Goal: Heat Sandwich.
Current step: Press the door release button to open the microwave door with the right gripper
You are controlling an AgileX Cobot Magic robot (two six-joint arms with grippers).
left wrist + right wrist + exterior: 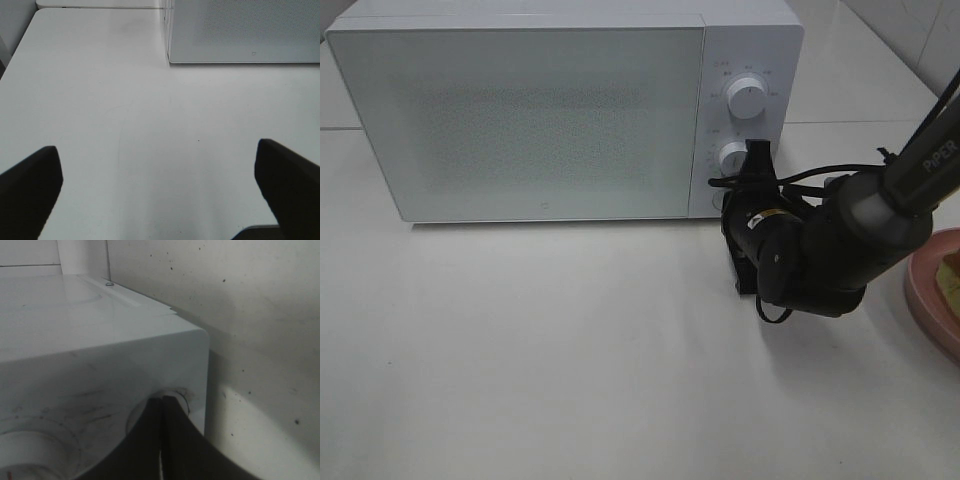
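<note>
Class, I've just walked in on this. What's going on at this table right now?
The right gripper, shut, has its tip at a round control near the corner of the white box-shaped microwave, whose door is closed. The white-bread sandwich lies on its round pink plate at the right edge of the view. The left gripper hangs open over the white table.

We see soft, even light on the surface [570,350], faint shadow under the microwave [520,120], and a dim right wrist view.
</note>
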